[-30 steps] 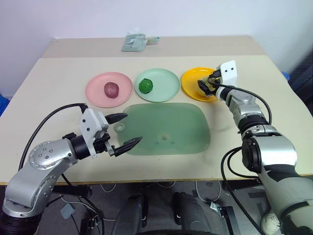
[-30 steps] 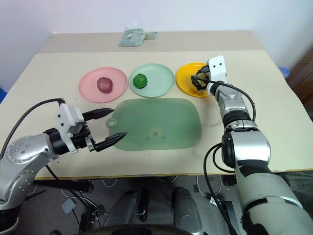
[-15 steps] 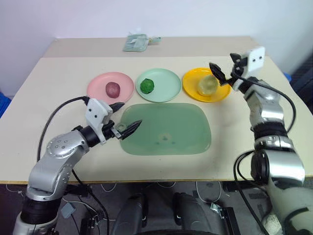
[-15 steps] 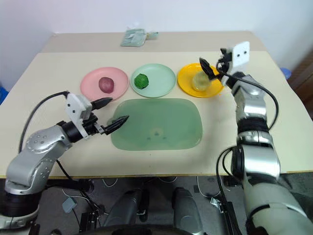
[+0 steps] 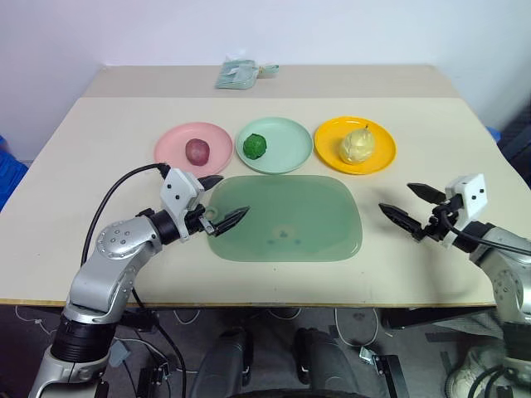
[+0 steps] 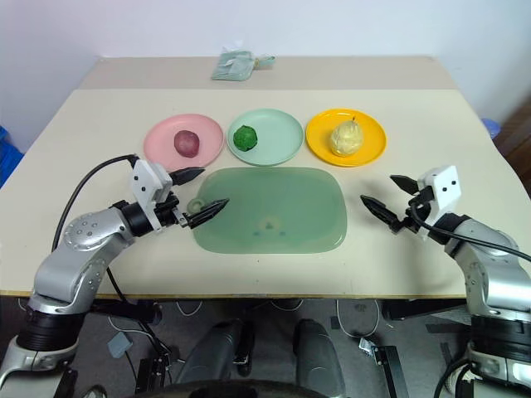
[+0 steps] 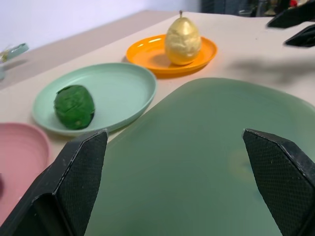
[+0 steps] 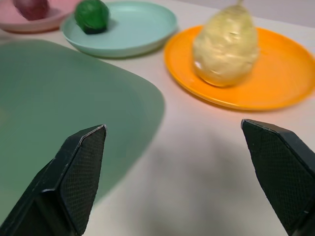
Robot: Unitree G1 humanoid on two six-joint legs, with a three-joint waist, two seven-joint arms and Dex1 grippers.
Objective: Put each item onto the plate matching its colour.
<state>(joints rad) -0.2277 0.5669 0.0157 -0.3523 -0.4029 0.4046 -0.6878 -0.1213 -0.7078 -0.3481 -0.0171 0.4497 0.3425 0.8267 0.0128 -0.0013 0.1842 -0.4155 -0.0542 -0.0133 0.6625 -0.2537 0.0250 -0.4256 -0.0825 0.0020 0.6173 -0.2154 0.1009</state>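
Three plates stand in a row at the back of the table. The reddish-purple ball (image 5: 197, 150) lies on the pink plate (image 5: 170, 146), the dark green ball (image 5: 255, 146) on the mint green plate (image 5: 286, 143), and the pale yellow pear (image 5: 354, 146) stands upright on the orange-yellow plate (image 5: 382, 146). My left gripper (image 5: 221, 201) is open and empty over the left edge of the green cutting mat (image 5: 286, 217). Right of the mat, my right gripper (image 5: 412, 206) hovers open and empty, well in front of the yellow plate.
A small pale green packet (image 5: 236, 75) lies near the table's far edge (image 5: 274, 68). Bare tabletop (image 5: 99, 149) stretches to both sides of the mat and along the front edge.
My right gripper drew back from the pear on the yellow plate toward the table's front right. The left gripper edged slightly forward over the mat's left edge, still open.
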